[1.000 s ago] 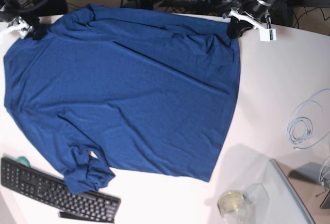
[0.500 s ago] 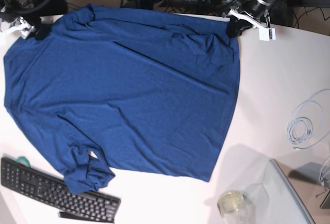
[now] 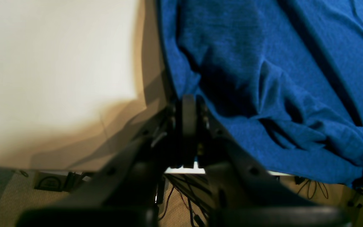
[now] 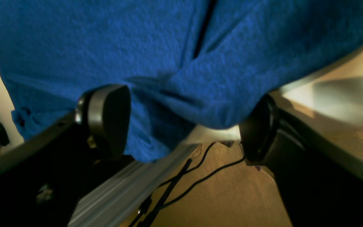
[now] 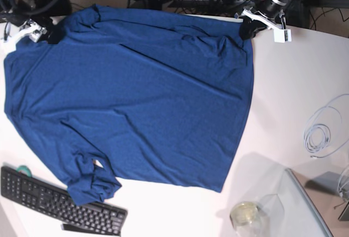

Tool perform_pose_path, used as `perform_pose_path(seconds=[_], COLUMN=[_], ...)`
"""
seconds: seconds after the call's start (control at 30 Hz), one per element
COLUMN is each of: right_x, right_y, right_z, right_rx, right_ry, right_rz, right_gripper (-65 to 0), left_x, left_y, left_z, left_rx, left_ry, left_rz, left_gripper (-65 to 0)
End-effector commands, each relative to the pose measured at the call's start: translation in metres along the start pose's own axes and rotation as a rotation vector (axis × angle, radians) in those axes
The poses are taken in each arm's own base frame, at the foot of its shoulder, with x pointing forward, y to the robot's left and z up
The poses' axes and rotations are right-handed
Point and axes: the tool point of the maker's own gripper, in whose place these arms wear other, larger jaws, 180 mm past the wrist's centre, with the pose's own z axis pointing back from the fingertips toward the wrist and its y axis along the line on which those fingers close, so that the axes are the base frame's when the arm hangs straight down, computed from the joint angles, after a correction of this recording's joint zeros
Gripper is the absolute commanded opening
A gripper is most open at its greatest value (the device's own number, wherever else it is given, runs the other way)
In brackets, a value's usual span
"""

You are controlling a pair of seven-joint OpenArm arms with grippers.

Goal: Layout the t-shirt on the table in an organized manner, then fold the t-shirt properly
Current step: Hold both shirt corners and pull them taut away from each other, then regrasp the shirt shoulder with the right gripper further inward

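Observation:
The dark blue t-shirt (image 5: 136, 95) lies spread nearly flat over the white table (image 5: 294, 84), with one sleeve bunched near the keyboard. My left gripper (image 5: 248, 29) sits at the shirt's far right corner. In the left wrist view it (image 3: 189, 102) is shut, pinching the edge of the t-shirt (image 3: 279, 78) at the table (image 3: 58, 63) rim. My right gripper (image 5: 46, 30) is at the far left corner. In the right wrist view it (image 4: 181, 126) is open wide, and a fold of the t-shirt (image 4: 137, 47) hangs loose between its pads (image 4: 106, 116).
A black keyboard (image 5: 60, 204) lies at the front left, partly under the bunched sleeve. A coil of white cable (image 5: 322, 133) lies at the right. A glass jar (image 5: 245, 213) and a grey translucent tray (image 5: 305, 204) stand at the front right. Cables crowd the floor behind the table.
My right gripper has shifted a little to the right along the far edge, staying open. The left gripper and the shirt have not moved.

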Motion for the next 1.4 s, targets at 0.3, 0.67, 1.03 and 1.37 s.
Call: perform_pose_path(seconds=[0.3, 0.67, 1.03, 1.37], right_x=[0.008, 0.042, 0.06, 0.088], right_y=[-0.002, 0.022, 0.056, 0.068], right_z=[0.009, 0.025, 0.005, -0.019], right_rx=[-0.045, -0.071, -0.028, 0.036], right_ry=[0.038, 0.021, 0.042, 0.077], right_rz=[0.061, 0.16, -0.026, -0.301], right_gripper=[-65.0, -64.4, -64.4, -64.4], left_x=[0.007, 0.035, 0.063, 0.095], left_y=[-0.001, -0.023, -0.039, -0.046], left_z=[0.004, 0.022, 0.018, -0.021], left_rx=[-0.007, 0.01, 0.02, 0.006], left_ry=[-0.025, 0.074, 0.15, 0.111], left_rz=[-0.01, -0.18, -0.272, -0.177], left_gripper=[-65.0, -65.0, -65.0, -65.0])
